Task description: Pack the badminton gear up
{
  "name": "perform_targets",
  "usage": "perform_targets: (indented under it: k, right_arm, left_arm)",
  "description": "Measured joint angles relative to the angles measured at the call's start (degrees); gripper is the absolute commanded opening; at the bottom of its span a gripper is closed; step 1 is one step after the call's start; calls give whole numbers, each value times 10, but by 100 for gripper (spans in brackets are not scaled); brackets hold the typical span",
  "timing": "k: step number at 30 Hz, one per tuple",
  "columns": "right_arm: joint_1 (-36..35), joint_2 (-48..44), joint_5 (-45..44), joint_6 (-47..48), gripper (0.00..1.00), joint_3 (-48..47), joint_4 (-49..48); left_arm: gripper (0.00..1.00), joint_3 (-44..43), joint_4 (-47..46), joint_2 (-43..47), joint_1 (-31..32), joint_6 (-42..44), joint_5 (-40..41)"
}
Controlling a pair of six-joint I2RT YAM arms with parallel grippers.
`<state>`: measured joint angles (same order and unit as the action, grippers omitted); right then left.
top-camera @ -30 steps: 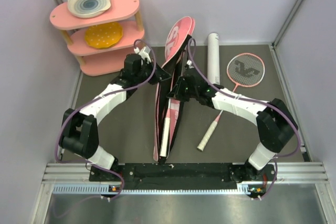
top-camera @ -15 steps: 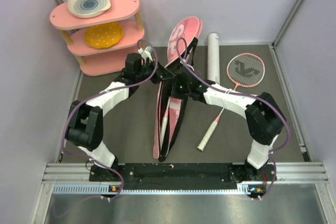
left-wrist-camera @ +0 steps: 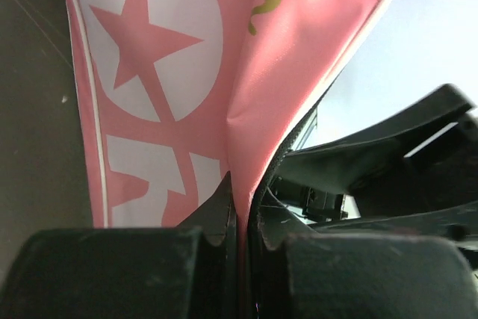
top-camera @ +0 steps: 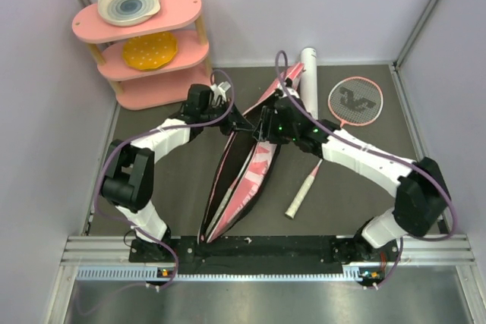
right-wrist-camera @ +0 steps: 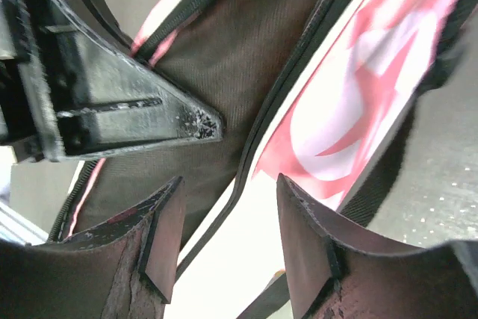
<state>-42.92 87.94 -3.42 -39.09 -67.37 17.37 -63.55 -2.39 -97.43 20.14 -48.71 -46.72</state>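
Observation:
The long pink "SPORT" racket bag [top-camera: 247, 180] lies slanted and gaping open, its dark lining showing. My left gripper [top-camera: 243, 121] is shut on the bag's pink upper edge [left-wrist-camera: 164, 72], with the fabric pinched between the pads [left-wrist-camera: 240, 207]. My right gripper [top-camera: 263, 130] is open just beside it, its jaws over the bag's zip edge and lining [right-wrist-camera: 246, 50] and holding nothing [right-wrist-camera: 228, 237]. One pink-framed racket [top-camera: 351, 101] lies to the right, its white handle [top-camera: 300, 196] pointing near. The white tube [top-camera: 307, 77] lies at the back. No shuttlecocks show; a second racket shows in part inside the bag.
A pink three-tier shelf [top-camera: 182, 5] with plates stands at the back left. Grey walls close in the dark mat [top-camera: 167, 187] on three sides. The left gripper's black finger [right-wrist-camera: 112, 110] crosses the right wrist view, close to my right fingers.
The bag has swung: its top end moved right toward the tube and its near end moved left. Both grippers shifted right with it. The white handle seen inside the bag still shows in part.

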Motion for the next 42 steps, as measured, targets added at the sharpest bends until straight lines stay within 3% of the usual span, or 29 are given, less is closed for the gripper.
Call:
perform_targets:
  k: [6,9,12,16,26,35,42]
  right_arm:
    - [3,-39,-46,-8,51,12,-1]
    - [3,-3,-62,-22,53,-8,15]
    - [0,46,-81,-35,61,-57,51]
    - [-9,87,-122,-46,60,-111,87]
    - [-26,123,-212,-51,45,-154,168]
    - [-27,126,-221,-39,1,-157,187]
    - [-10,56,-151,-9,0,-125,162]
  left_arm:
    - [0,7,16,0,3,2,-6]
    - [0,10,21,2,3,5,-3]
    - [0,15,29,3,3,11,12]
    - [0,17,30,4,0,11,25]
    - [0,17,46,14,4,31,41]
    - [0,17,56,21,9,46,43]
    - [0,-2,102,21,9,83,50]
